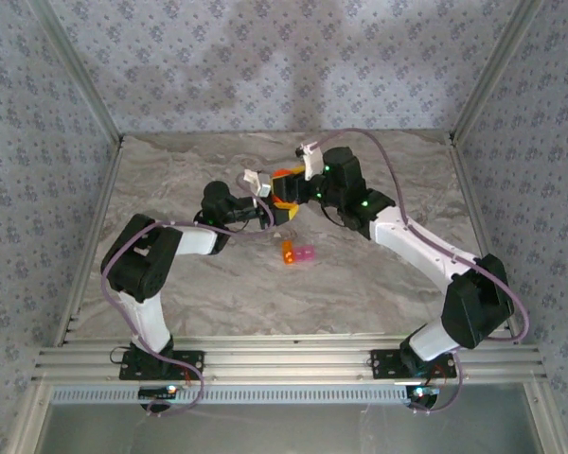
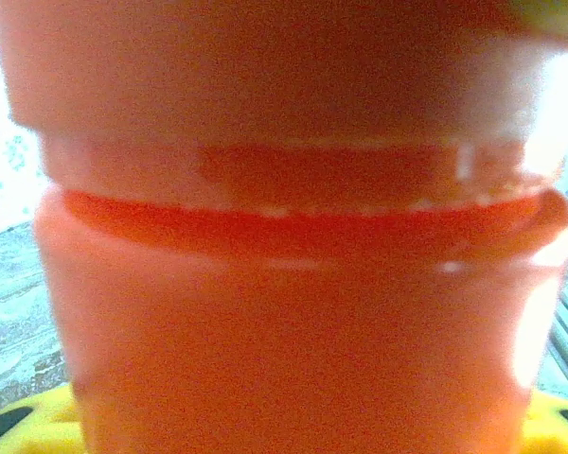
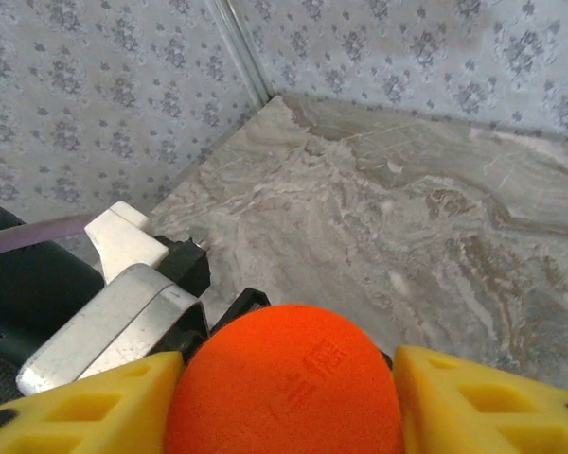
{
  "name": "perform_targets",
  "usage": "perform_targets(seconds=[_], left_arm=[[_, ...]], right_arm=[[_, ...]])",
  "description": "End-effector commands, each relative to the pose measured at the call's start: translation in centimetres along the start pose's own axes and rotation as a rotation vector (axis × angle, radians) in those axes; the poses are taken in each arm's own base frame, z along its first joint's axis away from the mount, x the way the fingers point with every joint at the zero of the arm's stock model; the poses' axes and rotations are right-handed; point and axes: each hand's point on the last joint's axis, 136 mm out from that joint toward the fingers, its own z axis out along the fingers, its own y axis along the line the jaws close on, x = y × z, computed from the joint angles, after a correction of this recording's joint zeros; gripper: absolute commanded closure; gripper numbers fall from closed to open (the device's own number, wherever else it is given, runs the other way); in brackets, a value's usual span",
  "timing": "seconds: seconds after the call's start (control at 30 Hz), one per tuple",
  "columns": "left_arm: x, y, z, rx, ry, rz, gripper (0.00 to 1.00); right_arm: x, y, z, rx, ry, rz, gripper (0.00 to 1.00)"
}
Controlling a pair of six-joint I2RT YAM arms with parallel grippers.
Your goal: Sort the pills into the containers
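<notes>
We see both grippers meeting above the table (image 1: pixel 170 189) at an orange bottle (image 1: pixel 286 192). The left gripper (image 1: pixel 275 206) pinches its body. The right gripper (image 1: pixel 295 180) pinches its cap (image 3: pixel 284 378) between yellow fingers (image 3: pixel 483 407). The containers (image 1: pixel 298 253), one orange and one pink, lie joined on the marble nearer the arm bases, apart from both grippers.

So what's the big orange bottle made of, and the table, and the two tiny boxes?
The orange bottle looks like smooth plastic: light glints on its side, with a moulded ridge below the cap. The table looks like grey veined marble, maybe only a printed pattern. The tiny boxes seem see-through plastic, one orange, one pink.
</notes>
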Motion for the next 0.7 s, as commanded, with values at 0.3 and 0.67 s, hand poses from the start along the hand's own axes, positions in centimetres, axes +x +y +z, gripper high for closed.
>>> perform_targets(seconds=[0.3,0.67], left_arm=[[-2.1,-1.7,0.9,0.081,-0.046,0.137,1.0],[-1.8,-2.5,1.1,0.148,-0.016,0.104,1.0]], right_arm=[[-3.3,1.3,-6.6,-0.273,0.013,-0.096,0.23],[-3.0,1.0,-6.1,-0.385,0.08,-0.217,0.23]])
